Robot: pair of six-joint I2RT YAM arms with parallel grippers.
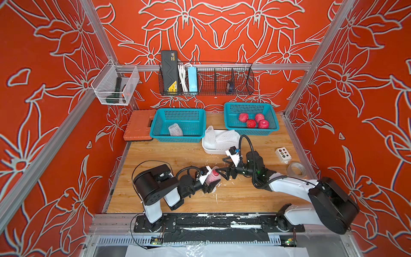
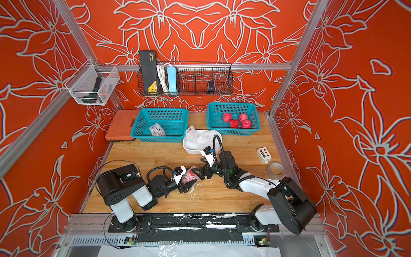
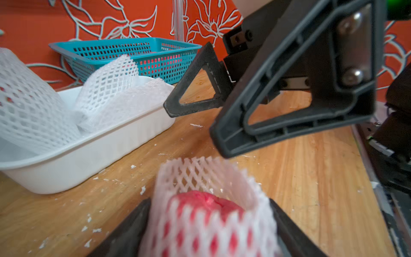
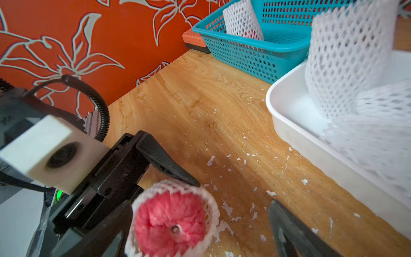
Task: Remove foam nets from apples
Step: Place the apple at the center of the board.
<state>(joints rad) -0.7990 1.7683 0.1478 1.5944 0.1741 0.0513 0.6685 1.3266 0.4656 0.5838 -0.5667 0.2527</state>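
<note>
**Top views.** We find the left gripper (image 1: 213,180) pinching a round red-pink apple (image 1: 215,173) wrapped in its white diamond-mesh foam net (image 1: 210,177), low over the front middle of the pale wooden table (image 1: 166,153). The right gripper (image 1: 221,174) faces it with jaws spread, tips just at the net's open end. Four bare apples (image 1: 251,123) lie in the right teal plastic basket (image 1: 249,104). Stripped nets (image 1: 224,138) sit in the white plastic tray (image 1: 211,150).

**Left wrist.** Only here do we see the slack: a free collar of mesh stands well past the fruit, toward the right fingers (image 3: 289,100). We judge those fingers should close on that collar alone, clear of the apple. The pull should then run straight along the sleeve while the left grip stays firm.

**Right wrist.** This view also shows the apple's bare end inside the net's rim, and a left finger (image 4: 164,162) lying on the mesh side. White foam crumbs (image 4: 226,209) litter the wood. The close focus is soft, but we can tell that the apple is clear of the table.
</note>
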